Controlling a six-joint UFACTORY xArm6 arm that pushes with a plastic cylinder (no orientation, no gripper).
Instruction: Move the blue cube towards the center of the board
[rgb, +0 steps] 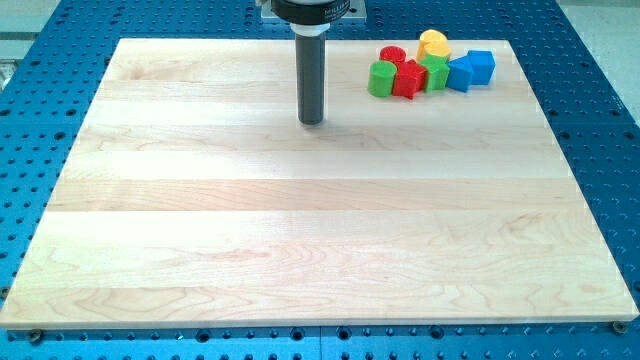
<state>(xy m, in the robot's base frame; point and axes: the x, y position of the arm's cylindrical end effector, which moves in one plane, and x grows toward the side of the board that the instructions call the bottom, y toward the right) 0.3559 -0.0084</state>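
The blue cube (481, 65) sits at the right end of a tight cluster of blocks near the view's top right of the wooden board (300, 240). A second blue block (461, 74) touches it on its left. My tip (311, 122) rests on the board near the top middle. It is well to the left of the cluster and touches no block.
The cluster also holds a green cylinder (381, 79), a red star-like block (408, 79), a red cylinder (392, 55), a green block (434, 70) and a yellow block (433, 43). A blue perforated table (600, 120) surrounds the board.
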